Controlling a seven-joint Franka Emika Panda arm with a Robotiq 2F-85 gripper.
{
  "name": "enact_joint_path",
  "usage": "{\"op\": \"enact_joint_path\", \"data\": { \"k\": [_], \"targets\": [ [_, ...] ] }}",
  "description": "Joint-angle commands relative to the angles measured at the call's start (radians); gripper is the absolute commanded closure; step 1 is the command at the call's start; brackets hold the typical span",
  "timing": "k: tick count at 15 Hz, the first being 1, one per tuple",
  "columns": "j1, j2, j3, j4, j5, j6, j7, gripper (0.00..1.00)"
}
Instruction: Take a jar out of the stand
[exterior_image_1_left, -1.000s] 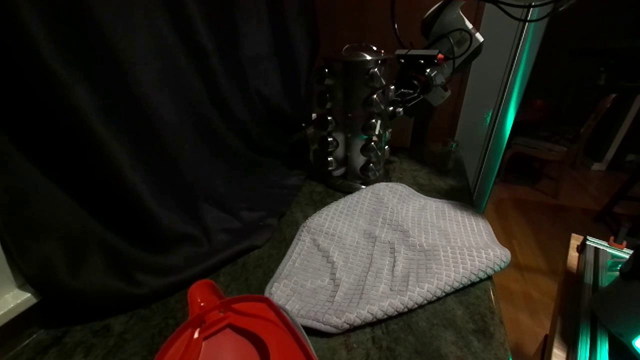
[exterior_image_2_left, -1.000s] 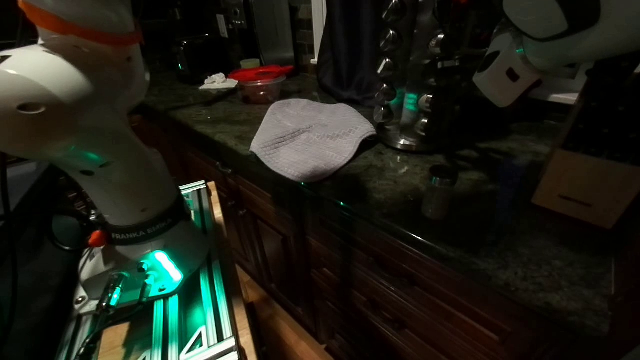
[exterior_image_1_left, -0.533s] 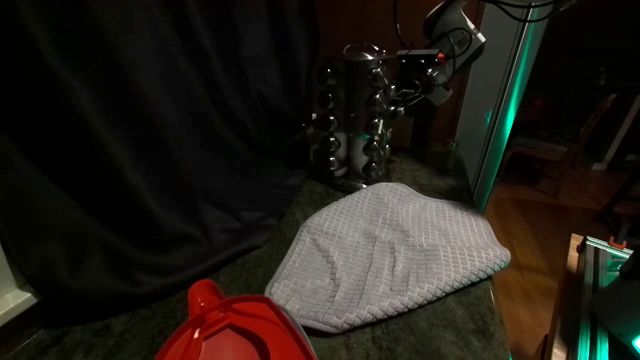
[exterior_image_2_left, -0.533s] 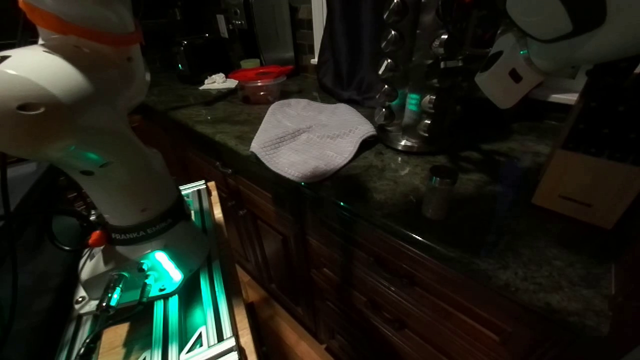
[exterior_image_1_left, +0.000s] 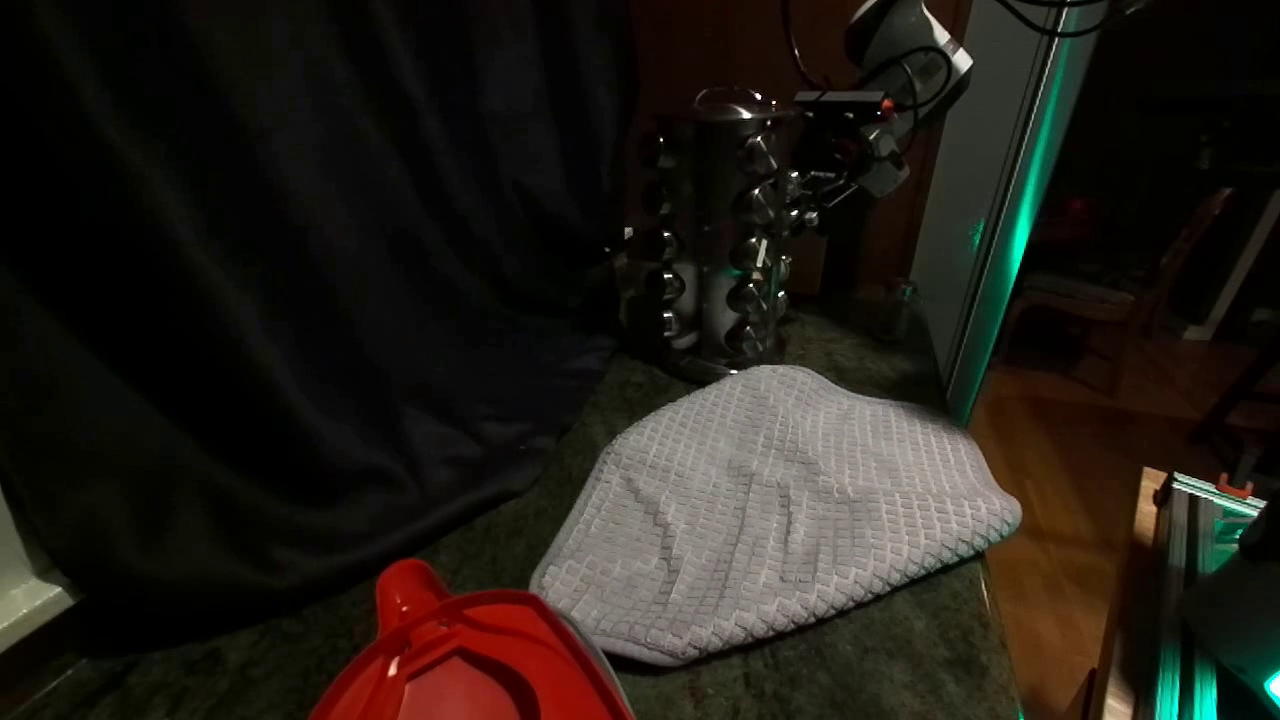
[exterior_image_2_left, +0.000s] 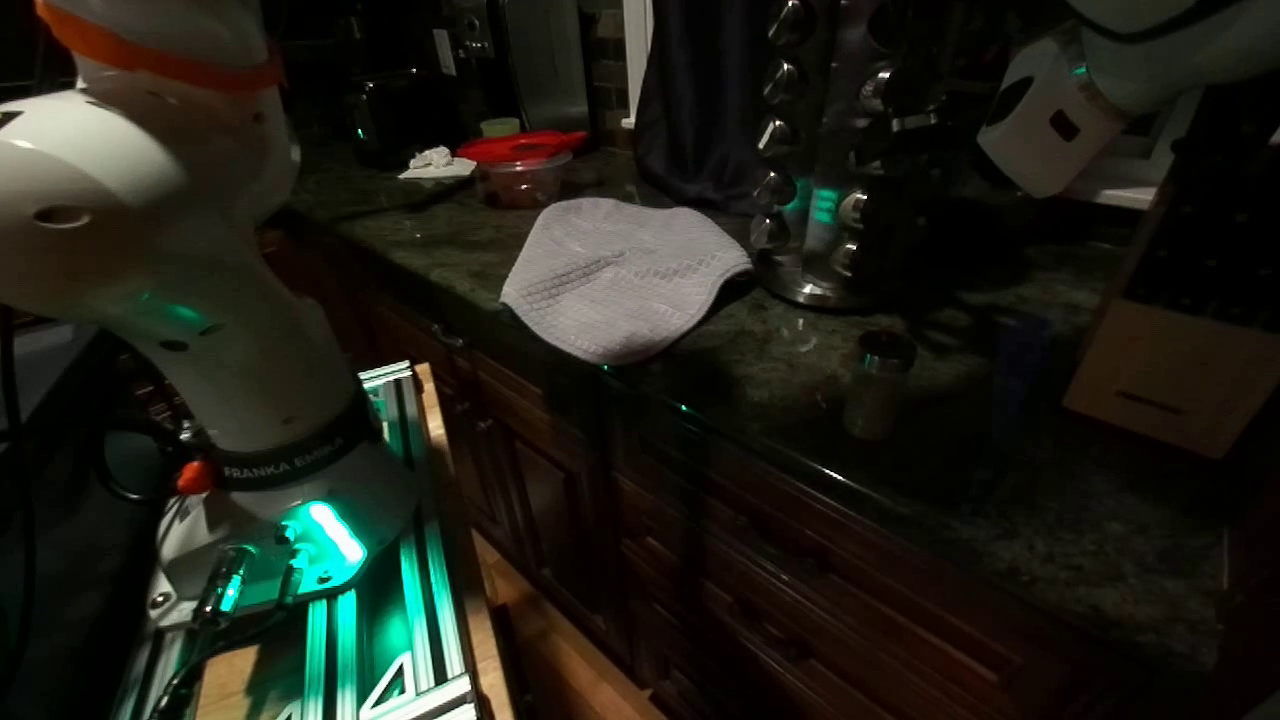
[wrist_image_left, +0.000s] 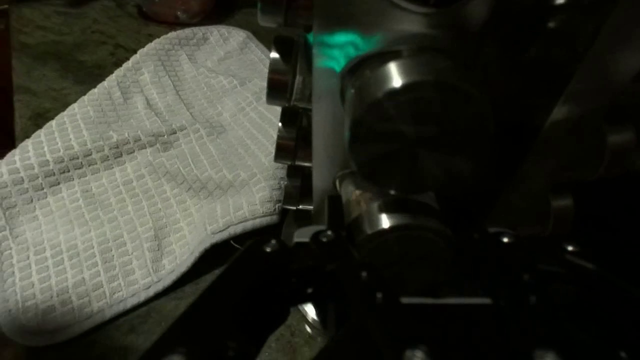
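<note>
1. Jar lay between the jaws, its cap toward the gripper's body and its glass running away toward the stand.
2. Gripper: clamped on that jar, with the jaws partway together and the jar taking up the gap between them.
3. Of the fingers, the one at left in the wrist view stood against the jar's side; its partner was too dark to trace.
4. The stand rose just beyond the jaws. Whether the jar's inner end sat in its slot could not be told.
5. Just above the jaws in the wrist view, the next jar showed its cap, near the clamped one.
6. In an exterior view, a loose jar stood upright on the counter, below the jaws and well apart from them.
7. The cloth lay left of the jaws in the wrist view, and below them in both exterior views.
8. In an exterior view, a block stood below and right of the jaws.
</note>
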Motion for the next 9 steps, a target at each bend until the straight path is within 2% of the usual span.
{"op": "enact_joint_path", "data": {
  "k": [1, 9],
  "targets": [
    [-0.003, -0.026, -0.009, 0.008, -0.045, 0.023, -0.028, 0.75],
    [-0.022, -0.035, -0.016, -0.009, 0.008, 0.062, -0.017, 0.75]
  ]
}}
